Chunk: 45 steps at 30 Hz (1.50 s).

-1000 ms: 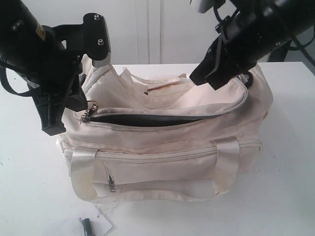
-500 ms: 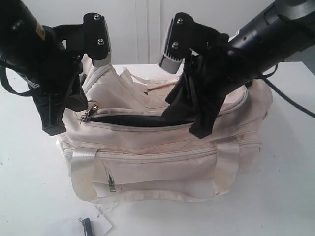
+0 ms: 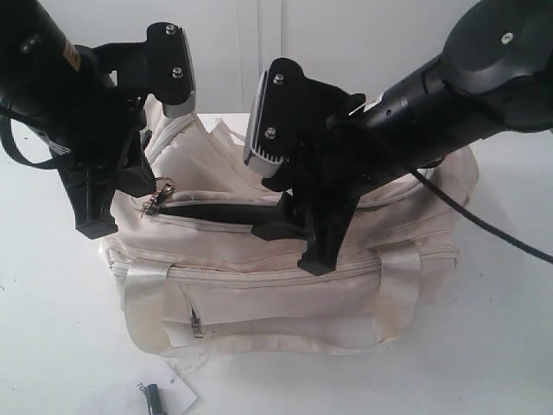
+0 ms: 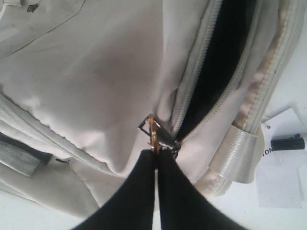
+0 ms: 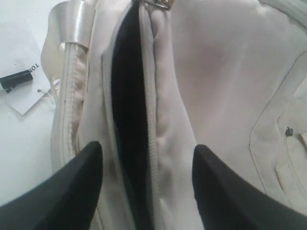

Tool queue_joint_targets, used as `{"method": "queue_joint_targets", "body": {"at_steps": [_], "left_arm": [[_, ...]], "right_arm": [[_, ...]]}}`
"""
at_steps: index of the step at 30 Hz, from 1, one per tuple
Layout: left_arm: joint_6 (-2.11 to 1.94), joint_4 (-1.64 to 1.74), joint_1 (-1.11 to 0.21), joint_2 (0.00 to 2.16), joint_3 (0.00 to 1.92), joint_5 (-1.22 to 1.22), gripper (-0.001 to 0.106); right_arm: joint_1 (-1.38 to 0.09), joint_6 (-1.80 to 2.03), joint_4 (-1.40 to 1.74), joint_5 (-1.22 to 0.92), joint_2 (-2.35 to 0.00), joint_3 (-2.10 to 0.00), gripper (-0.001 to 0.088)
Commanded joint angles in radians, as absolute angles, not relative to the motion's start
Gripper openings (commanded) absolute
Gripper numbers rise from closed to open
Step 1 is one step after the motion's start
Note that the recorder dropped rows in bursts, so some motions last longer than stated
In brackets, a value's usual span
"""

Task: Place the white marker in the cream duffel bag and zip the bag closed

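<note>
Left gripper pinched on brass zip pull of cream fabric duffel bag. Right gripper half open, empty, astride the opening. Risk: it blocks zip travel.

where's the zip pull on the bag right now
The zip pull sits at the left end of the cream duffel bag's open main zip in the exterior view, pinched in the shut left gripper.
</note>
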<state>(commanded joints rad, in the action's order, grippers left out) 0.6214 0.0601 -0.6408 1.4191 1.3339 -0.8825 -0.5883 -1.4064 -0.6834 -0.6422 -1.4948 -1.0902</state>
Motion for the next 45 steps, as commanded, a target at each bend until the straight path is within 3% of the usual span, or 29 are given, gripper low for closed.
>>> {"method": "queue_joint_targets", "body": {"at_steps": [12,15,20,25,28,45], "left_arm": [[0.617,0.06,-0.641,1.419,1.334,-0.883,0.0],[0.607,0.06,-0.641,1.419,1.334,-0.883,0.0],[0.602,0.06,-0.641,1.419,1.334,-0.883,0.0],[0.602,0.06,-0.641,1.419,1.334,-0.883,0.0],[0.602,0.073,-0.641,1.419,1.334,-0.891,0.0],[0.602,0.304,-0.641,1.419,1.334,-1.044,0.0]], "right_arm": [[-0.693,-1.418,-0.683,-0.462,-1.497,-1.022,0.0537],[-0.701,-1.418,-0.683,-0.436,-1.521,-1.022,0.05],[-0.701,-1.409,-0.683,-0.417,-1.526,-1.024,0.0263],[-0.701,-1.409,-0.683,-0.417,-1.526,-1.024,0.014],[-0.701,-1.409,-0.683,-0.421,-1.526,-1.024,0.0],[-0.701,-1.384,-0.682,-0.416,-1.526,-1.024,0.0]]}}
